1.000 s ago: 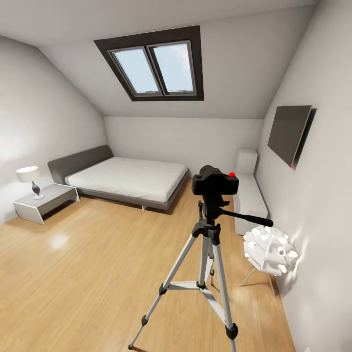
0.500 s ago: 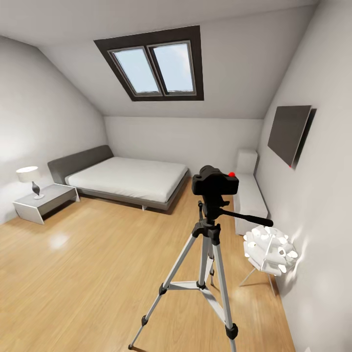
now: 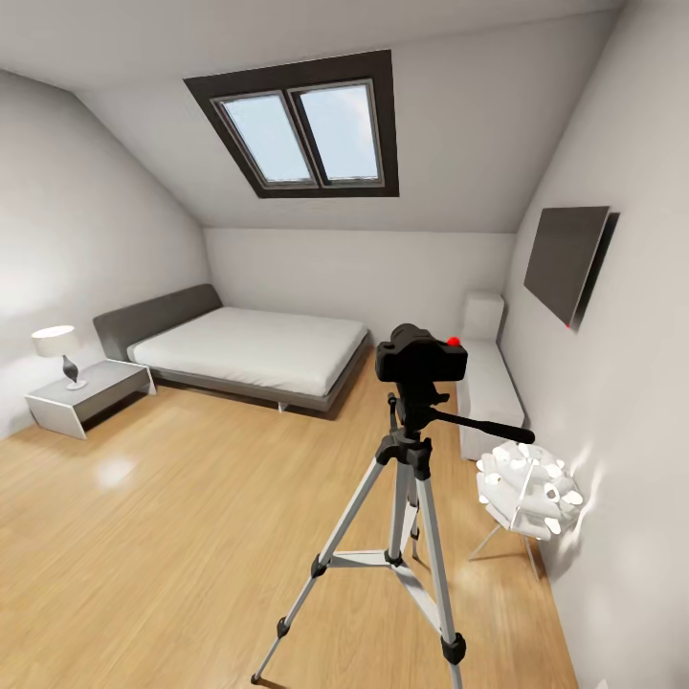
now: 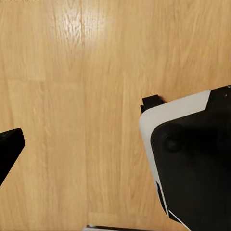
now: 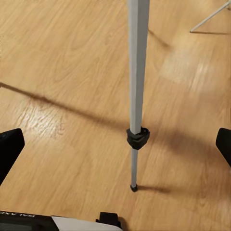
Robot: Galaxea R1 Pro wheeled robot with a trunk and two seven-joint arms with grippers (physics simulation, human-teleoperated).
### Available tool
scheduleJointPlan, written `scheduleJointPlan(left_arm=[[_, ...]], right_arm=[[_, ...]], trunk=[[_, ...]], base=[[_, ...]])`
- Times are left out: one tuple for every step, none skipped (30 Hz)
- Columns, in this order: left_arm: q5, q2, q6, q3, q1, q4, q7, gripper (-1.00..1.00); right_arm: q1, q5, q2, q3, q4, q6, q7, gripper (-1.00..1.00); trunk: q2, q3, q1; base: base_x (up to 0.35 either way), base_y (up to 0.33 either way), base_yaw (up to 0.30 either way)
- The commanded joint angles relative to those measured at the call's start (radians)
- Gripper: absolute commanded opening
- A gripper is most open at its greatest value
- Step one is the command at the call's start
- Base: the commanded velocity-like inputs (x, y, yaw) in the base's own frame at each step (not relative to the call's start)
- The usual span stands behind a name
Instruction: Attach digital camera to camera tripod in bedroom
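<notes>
At the lower edges of the right wrist view, the right gripper (image 5: 115, 149) shows just two dark fingertips (image 5: 9, 149) far apart at either side with nothing between them, so it is open and empty. Between them in that frame runs one silver leg of the camera tripod (image 5: 137, 72), down past a black clamp to a small foot on the wood floor (image 5: 57, 57). The left gripper (image 4: 79, 144) shows one dark fingertip (image 4: 9, 147) at the left edge of its own frame, and a white and black body part of the robot (image 4: 192, 163) fills the lower right, so whether it is open or closed I cannot tell; nothing is visibly held.

In the head view the digital camera (image 3: 421, 357) sits on the tripod's black head, centre right of the frame, red button uppermost, the pan handle (image 3: 483, 427) sticking out to the right. Beyond it lie the grey bed (image 3: 239, 349), the skylight (image 3: 301, 129) at upper centre and a white spiky lamp (image 3: 526, 488) at lower right.

Over the last second nothing has changed: camera, tripod and viewpoint are as they were. With the camera seated and both grippers away from it, the attachment looks finished
</notes>
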Motion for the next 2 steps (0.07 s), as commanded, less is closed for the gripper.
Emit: scheduleJointPlan(left_arm=[[0.011, 0.0, 0.003, -0.008, -0.001, 0.001, -0.005, 1.0], [0.011, 0.0, 0.003, -0.008, -0.001, 0.001, -0.005, 1.0]], right_arm=[[-0.001, 0.008, 0.0, 0.006, 0.001, -0.001, -0.01, 1.0], [-0.001, 0.008, 0.001, 0.006, 0.001, -0.001, -0.01, 1.0]], trunk=[[-0.002, -0.002, 0.001], [-0.002, -0.002, 0.001]], base=[[0.0, 0.0, 0.0], [0.0, 0.0, 0.0]])
